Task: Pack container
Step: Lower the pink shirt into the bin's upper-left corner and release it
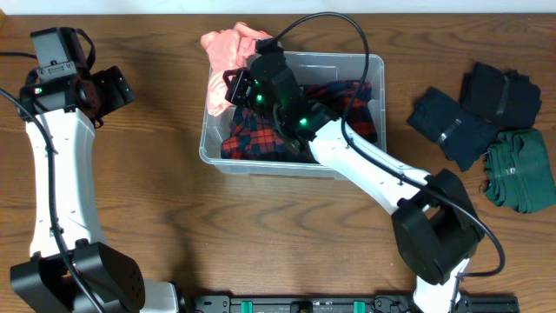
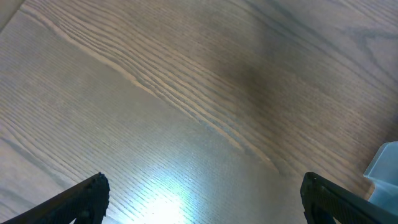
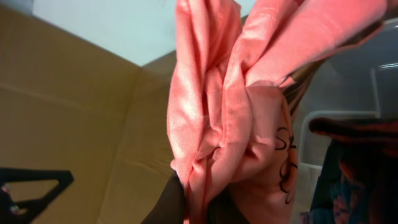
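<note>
The clear plastic container (image 1: 211,148) stands at the table's middle with a red and dark plaid garment (image 1: 343,100) inside. My right gripper (image 1: 234,83) is over the container's far left corner, shut on a pink garment (image 1: 228,45) that hangs over the rim there. In the right wrist view the bunched pink cloth (image 3: 249,106) with black print fills the frame between the fingers (image 3: 205,208). My left gripper (image 1: 113,87) is at the far left, open and empty above bare wood; its fingertips (image 2: 202,193) show wide apart. A corner of the container (image 2: 382,168) shows at that view's right edge.
Folded dark navy garments (image 1: 452,122) and a black one (image 1: 504,91) lie right of the container. A folded green garment (image 1: 521,169) lies near the right edge. A black cable (image 1: 347,35) arcs over the container.
</note>
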Motion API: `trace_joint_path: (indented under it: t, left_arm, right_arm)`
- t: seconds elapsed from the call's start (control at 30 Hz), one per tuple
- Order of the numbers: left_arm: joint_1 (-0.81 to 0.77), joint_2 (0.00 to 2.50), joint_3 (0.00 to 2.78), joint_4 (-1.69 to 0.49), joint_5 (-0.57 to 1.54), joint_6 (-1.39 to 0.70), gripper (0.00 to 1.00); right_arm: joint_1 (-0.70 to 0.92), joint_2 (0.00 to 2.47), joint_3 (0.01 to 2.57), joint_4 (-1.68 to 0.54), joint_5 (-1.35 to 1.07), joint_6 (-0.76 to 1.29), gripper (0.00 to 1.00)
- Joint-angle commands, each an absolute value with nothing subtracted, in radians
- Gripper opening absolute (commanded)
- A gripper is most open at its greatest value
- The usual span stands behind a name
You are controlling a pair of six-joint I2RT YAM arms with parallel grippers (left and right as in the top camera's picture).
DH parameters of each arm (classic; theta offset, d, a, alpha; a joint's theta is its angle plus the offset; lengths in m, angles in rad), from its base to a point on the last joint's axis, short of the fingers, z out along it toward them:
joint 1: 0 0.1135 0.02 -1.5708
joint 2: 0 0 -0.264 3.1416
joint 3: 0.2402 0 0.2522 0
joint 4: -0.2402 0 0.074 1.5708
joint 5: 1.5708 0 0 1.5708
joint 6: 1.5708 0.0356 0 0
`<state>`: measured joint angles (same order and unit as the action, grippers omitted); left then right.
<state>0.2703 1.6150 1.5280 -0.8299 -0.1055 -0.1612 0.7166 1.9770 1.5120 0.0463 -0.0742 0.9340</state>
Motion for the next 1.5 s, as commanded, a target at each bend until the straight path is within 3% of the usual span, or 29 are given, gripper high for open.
trace_joint_path:
  t: [0.0,0.1,0.17,0.23,0.4,0.53,0.8,0.9,0.97,1.13,1.23,1.47]
  left_arm:
    - [0.274,1.614,1.528,-0.830,-0.117,-0.170,0.98]
    - [0.274,1.614,1.528,-0.830,-0.117,-0.170,0.98]
    - [0.274,1.614,1.528,-0.830,-0.117,-0.170,0.98]
    - [0.274,1.614,1.528,-0.830,-0.117,-0.170,0.98]
    - [0.274,1.614,1.528,-0.830,-0.117,-0.170,0.98]
    - [0.274,1.614,1.528,-0.830,-0.117,-0.170,0.98]
    - [0.274,1.614,1.528,-0.830,-0.117,-0.170,0.98]
    - [0.274,1.614,1.528,-0.830,-0.117,-0.170,0.98]
    - [0.274,1.614,1.528,-0.830,-0.117,-0.170,0.98]
    - [0.274,1.614,1.528,-0.830,-0.117,-0.170,0.98]
    - [0.274,1.614,1.528,-0.830,-0.117,-0.170,0.98]
    - [0.274,1.614,1.528,-0.830,-0.117,-0.170,0.98]
  right_arm:
    - [0.721,2.000,1.535,0.048,-0.113,0.884,0.02]
    - [0.720,2.003,1.535,0.018,-0.113,0.881,0.04]
    - [0.720,2.003,1.535,0.006,-0.113,0.877,0.17]
    - [0.720,2.003,1.535,0.003,-0.121,0.872,0.37]
    - [0.721,2.001,1.535,0.005,-0.189,0.819,0.61]
    - [0.721,1.967,1.536,-0.005,-0.218,0.746,0.69]
    - [0.720,1.787,1.537,-0.197,-0.019,0.488,0.71]
    - [0.720,1.736,1.537,-0.248,0.059,0.403,0.69]
    - [0.720,1.728,1.537,-0.252,0.087,0.352,0.62]
    - [0.712,1.766,1.537,-0.205,0.136,0.269,0.22]
    - [0.696,1.814,1.537,-0.143,0.135,0.241,0.05]
    - [0.650,1.929,1.537,0.028,0.134,0.238,0.01]
